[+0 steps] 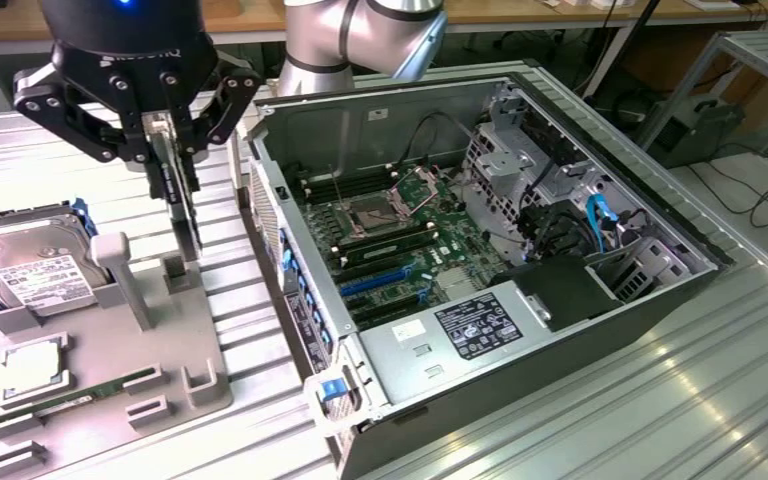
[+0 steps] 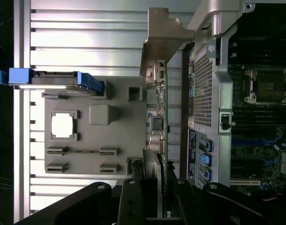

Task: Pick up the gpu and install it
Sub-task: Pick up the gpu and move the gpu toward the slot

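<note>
The gpu [image 1: 185, 215] is a thin dark card seen edge-on, hanging upright over the grey parts holder [image 1: 117, 370]. My gripper [image 1: 171, 150] is shut on its upper end, one black finger on each side. The card's lower end sits close to a slotted post on the holder; I cannot tell whether they touch. In the wrist view the gpu [image 2: 162, 112] runs away from my gripper [image 2: 154, 199], ending in its pale metal bracket [image 2: 161, 42]. It lies between the holder [image 2: 94, 136] and the open computer case [image 2: 218, 93].
The open case [image 1: 651, 290] lies at the exterior view's right, with its motherboard [image 1: 398, 240] and blue slots [image 1: 377, 282] exposed. On the holder are a silver hard drive [image 1: 31, 265] in a blue caddy [image 2: 54, 79], a square chip [image 1: 31, 365] and a memory stick [image 1: 84, 392].
</note>
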Controlling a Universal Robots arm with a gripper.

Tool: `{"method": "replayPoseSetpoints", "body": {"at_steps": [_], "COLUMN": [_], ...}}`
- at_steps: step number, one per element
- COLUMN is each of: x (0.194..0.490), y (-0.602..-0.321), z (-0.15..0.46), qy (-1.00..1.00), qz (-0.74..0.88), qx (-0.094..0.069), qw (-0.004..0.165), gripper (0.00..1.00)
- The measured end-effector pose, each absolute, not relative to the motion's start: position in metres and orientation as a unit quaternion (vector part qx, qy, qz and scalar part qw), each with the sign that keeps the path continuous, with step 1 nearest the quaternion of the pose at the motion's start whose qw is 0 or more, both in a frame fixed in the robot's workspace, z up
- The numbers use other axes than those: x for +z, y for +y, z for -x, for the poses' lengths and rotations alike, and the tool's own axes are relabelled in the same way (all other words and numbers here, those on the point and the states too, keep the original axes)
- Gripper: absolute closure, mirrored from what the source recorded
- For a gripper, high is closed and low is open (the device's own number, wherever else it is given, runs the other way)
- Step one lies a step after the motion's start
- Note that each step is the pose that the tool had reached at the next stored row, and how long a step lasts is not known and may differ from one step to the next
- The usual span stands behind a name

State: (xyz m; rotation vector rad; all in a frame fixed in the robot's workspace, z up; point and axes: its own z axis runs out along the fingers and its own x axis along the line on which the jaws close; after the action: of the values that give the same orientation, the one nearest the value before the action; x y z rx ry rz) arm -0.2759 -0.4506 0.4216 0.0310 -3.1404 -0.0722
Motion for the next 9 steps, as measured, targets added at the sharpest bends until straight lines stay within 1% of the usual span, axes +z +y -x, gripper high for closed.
{"method": "replayPoseSetpoints", "body": {"at_steps": [9], "x": [0.422], "y": [-0.451], "z": [0.259], "qy": [-1.000], "qz": [-0.010], "qx": [-0.023], "qw": [0.000], "gripper": [0.72]}}
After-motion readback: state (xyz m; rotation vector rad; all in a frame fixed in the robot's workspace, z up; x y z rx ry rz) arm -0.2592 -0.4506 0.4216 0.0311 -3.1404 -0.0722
